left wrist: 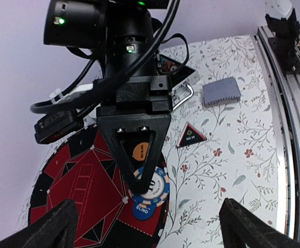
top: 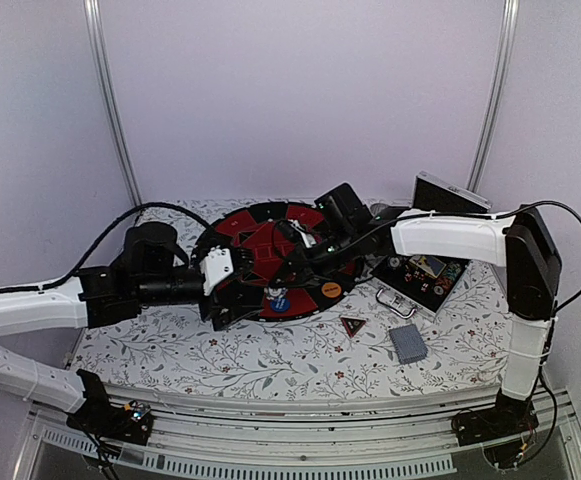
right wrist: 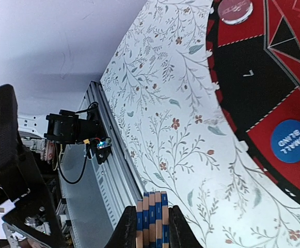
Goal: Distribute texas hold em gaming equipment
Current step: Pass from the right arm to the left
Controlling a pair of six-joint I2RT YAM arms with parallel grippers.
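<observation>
A stack of blue striped-edge poker chips is pinched edge-on between my right gripper's fingers. From the left wrist view that stack hangs over the near rim of the round red-black mat, right above a blue BLIND disc. An orange disc lies on the mat behind it. The black-red triangular marker and the grey-blue card deck rest on the floral cloth. My left gripper hovers open beside the right gripper, holding nothing.
The black silver-edged case lies open at the right of the mat, its metal handle toward the cards. The marker sits in front of it. A pale round disc lies on the mat's near left part. The table's metal rail runs along the near edge.
</observation>
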